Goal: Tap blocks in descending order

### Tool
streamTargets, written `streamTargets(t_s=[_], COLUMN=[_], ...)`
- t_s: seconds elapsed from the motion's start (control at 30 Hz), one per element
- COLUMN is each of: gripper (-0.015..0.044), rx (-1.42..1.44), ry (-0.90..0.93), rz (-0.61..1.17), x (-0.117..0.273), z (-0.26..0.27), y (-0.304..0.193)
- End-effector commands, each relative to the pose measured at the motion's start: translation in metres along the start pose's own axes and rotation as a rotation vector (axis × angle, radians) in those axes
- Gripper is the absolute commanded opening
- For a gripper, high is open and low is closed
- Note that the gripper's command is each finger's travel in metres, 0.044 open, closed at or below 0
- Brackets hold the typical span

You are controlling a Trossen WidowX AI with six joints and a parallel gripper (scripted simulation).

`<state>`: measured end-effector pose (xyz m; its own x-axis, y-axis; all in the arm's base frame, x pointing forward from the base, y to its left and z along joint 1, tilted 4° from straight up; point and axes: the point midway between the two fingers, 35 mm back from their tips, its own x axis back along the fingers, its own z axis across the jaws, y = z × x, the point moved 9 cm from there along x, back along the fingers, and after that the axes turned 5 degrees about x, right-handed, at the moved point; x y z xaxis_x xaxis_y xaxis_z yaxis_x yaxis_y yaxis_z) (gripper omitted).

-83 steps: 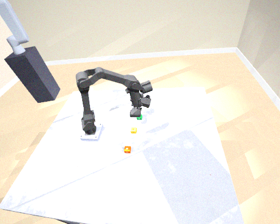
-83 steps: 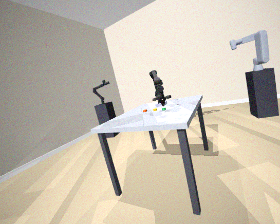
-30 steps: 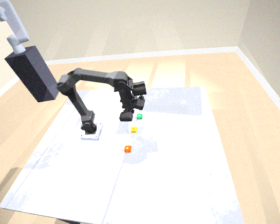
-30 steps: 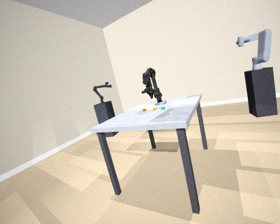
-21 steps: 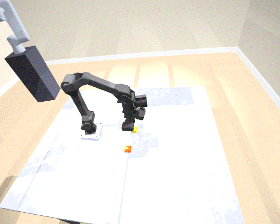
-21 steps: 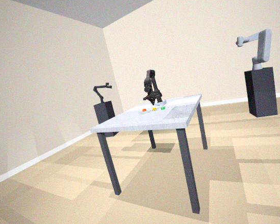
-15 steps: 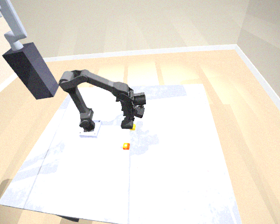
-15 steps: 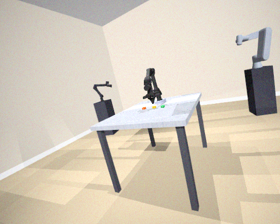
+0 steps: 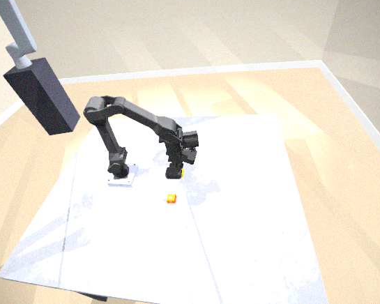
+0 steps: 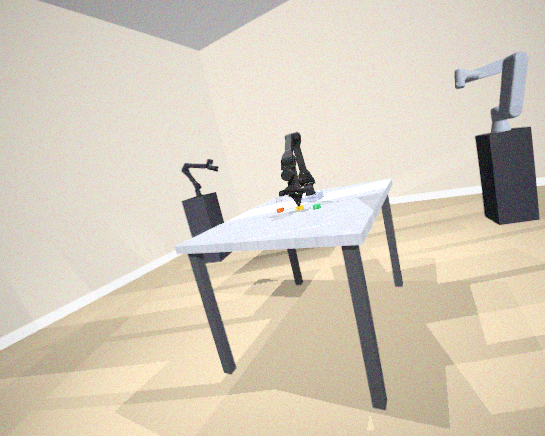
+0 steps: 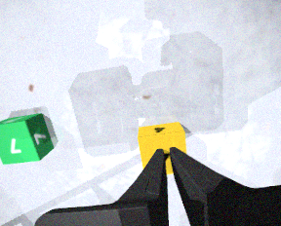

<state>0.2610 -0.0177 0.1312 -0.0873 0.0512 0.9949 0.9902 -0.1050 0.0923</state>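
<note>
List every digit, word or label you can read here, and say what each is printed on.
"7", in white, on two faces of the green block; it shows mirrored or turned in the wrist view.
A dark mark on top of the yellow block: only partly seen past the shut gripper, not readable.
Orange block: its light mark is too small to read.
No other text.

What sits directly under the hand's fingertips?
The yellow block, below the shut hand. The fingers cover its near part; its printed digit is only partly visible.
</note>
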Motion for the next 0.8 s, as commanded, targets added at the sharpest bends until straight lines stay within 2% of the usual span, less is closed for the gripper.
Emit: streamTargets(t_s=[0.0, 0.17, 0.3, 0.47, 0.67, 0.77], gripper=[0.002, 0.002, 0.002, 0.002, 0.002, 0.002], rx=[0.004, 0.004, 0.004, 0.004, 0.004, 0.004], ry=[0.004, 0.004, 0.003, 0.004, 0.004, 0.004], rz=[0.005, 0.005, 0.004, 0.005, 0.004, 0.004], x=[-0.006, -0.006, 0.022, 0.026, 0.097, 0.105], z=[0.0, 0.0, 0.0, 0.0, 0.0, 0.0], y=[-0.001, -0.001, 0.0, 0.0, 0.001, 0.0])
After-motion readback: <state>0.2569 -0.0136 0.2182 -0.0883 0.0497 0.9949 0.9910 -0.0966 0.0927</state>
